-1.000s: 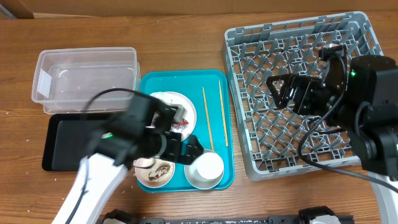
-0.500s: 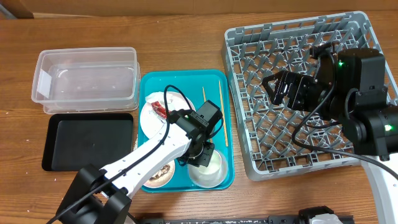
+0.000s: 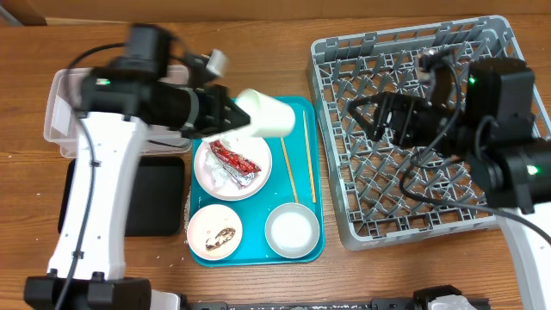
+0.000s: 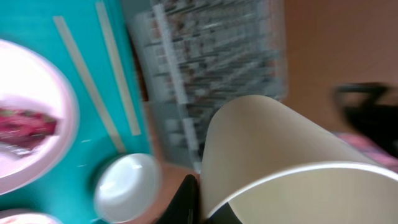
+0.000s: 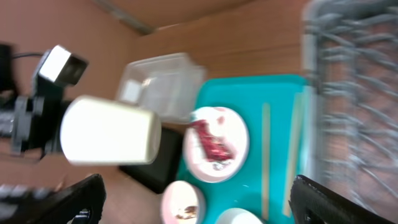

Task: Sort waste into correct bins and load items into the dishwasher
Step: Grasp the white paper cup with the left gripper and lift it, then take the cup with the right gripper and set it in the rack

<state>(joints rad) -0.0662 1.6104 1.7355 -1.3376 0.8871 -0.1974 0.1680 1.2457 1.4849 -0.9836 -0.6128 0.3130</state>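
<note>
My left gripper (image 3: 234, 113) is shut on the small white cup (image 3: 269, 114) and holds it on its side above the back of the teal tray (image 3: 301, 110). In the left wrist view the cup (image 4: 280, 149) fills the lower right of the frame beside one dark finger (image 4: 189, 200). On the tray lie the pale plate (image 3: 211, 164) with the red-and-silver wrapper (image 3: 236, 159), a small dish (image 3: 214, 232) with brown scraps, and the empty bowl (image 3: 290, 231). My right gripper (image 3: 366, 116) hangs open over the grey dish rack (image 3: 413, 52), facing the cup (image 5: 112, 130).
Two wooden chopsticks (image 3: 288, 164) lie on the tray's right side. The clear tub (image 3: 112, 108) stands at the back left, with the black tray (image 3: 159, 194) in front of it, partly under my left arm. The rack takes up the table's right side.
My left gripper closed on the cup that stood in the bowl, lifted it and swung it to the back of the tray. The right gripper drifted a little left.
</note>
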